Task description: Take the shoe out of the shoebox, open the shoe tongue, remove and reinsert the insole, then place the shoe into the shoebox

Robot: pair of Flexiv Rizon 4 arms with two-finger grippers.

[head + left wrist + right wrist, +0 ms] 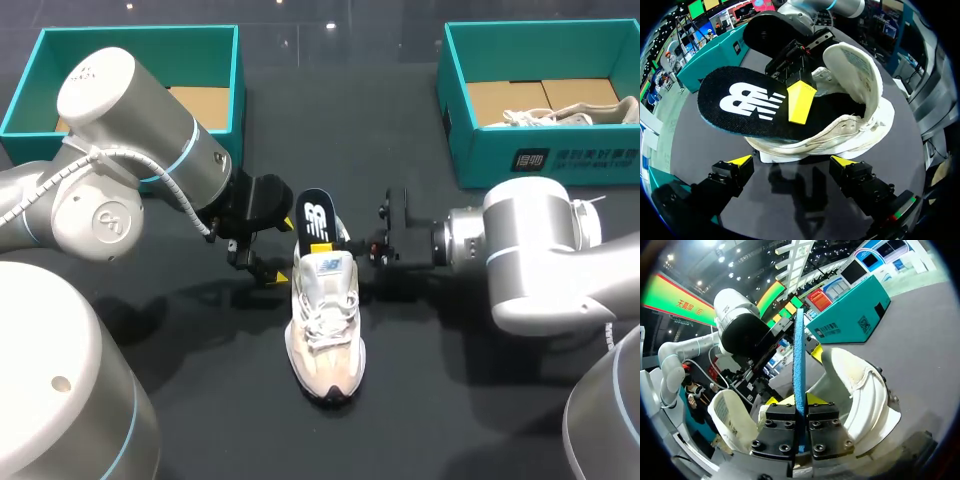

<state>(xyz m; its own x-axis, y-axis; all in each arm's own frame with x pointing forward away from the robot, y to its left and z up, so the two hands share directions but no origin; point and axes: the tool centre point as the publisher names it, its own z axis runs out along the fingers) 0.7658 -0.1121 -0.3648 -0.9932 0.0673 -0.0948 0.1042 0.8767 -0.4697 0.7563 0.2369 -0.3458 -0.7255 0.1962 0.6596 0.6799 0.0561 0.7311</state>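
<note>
Shoe [325,325] upright on dark worktop [200,400], out of both boxes, heel end between the two claws. Right claw [801,412] pinched tight on black insole [314,214] — one end down in the shoe's opening, the rest angled up past the heel. Left claw [791,162] spread wide, gripping nothing, just beside the heel.

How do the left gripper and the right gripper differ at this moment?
The right gripper is shut on the insole; the left gripper is open and empty. The right gripper is over the shoe; the left gripper is beside it. Both are at its heel end.
</note>
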